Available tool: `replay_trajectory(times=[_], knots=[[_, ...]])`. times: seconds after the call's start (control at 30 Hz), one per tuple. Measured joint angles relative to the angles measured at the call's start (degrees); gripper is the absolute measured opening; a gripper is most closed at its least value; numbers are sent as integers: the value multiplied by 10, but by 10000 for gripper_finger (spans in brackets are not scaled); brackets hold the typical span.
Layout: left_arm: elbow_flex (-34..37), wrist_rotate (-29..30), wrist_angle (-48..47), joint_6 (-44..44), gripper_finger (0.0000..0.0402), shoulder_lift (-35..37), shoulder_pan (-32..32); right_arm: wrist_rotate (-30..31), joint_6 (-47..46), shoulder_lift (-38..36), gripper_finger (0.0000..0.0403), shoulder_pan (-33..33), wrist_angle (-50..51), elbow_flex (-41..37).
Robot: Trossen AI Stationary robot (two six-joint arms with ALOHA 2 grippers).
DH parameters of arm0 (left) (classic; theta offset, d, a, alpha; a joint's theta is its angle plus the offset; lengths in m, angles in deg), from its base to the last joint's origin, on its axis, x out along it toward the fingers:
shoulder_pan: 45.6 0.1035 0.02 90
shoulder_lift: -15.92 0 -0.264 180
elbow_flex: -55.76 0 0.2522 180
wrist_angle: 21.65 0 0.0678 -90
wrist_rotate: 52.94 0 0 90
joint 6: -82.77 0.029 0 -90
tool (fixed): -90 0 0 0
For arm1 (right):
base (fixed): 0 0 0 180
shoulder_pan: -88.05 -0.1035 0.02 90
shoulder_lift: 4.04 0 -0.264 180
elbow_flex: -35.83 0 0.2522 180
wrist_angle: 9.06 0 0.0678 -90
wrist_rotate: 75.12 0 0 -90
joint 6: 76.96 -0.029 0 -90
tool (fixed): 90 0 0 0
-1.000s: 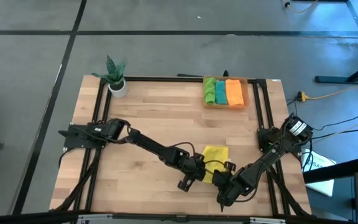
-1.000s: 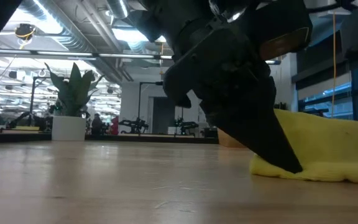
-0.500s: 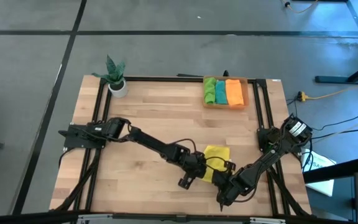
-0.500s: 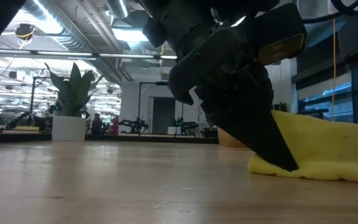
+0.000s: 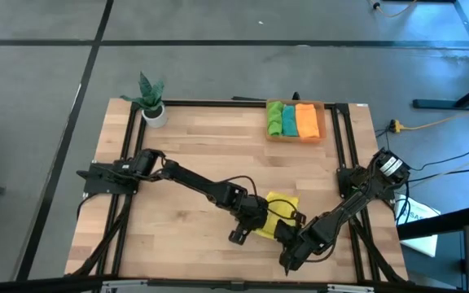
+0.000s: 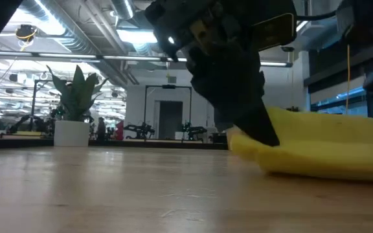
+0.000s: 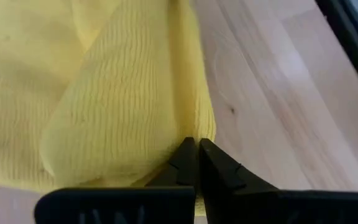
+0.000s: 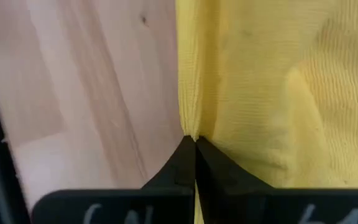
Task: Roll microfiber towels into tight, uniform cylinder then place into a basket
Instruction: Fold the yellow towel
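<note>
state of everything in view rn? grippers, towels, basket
yellow towel: on the table, partly folded, pinched at its near edge by both grippers
left gripper: shut on yellow towel
right gripper: shut on yellow towel
basket: holds three rolled towels, green, teal, orange
potted plant: upright at far left corner

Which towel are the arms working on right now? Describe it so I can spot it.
On the wooden table, look near the front edge, where both arms meet. The yellow towel lies there, partly folded, pinched by both pincers; the other towels sit rolled in the brown basket at the back.
</note>
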Motion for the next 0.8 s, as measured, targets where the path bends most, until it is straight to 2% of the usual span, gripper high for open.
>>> replay_trajectory(times=[0.23, 0.37, 0.57, 0.7, 0.8], knots=[[-2, -63, -23, -68, 0, 19, 19, -21, 1, -6, 1, 8, 0, 17], [-38, -94, -82, -84, 0, 19, 29, -31, 6, -7, 1, 15, 2, 30], [-72, -96, -129, -102, 0, 20, 35, -28, 7, -7, 0, 25, 53, 55], [-75, -60, -147, -130, 0, 20, 36, 3, -1, -7, 0, 25, 111, 84], [-75, -59, -161, -134, 0, 20, 36, 35, -3, -7, 0, 24, 150, 109]])
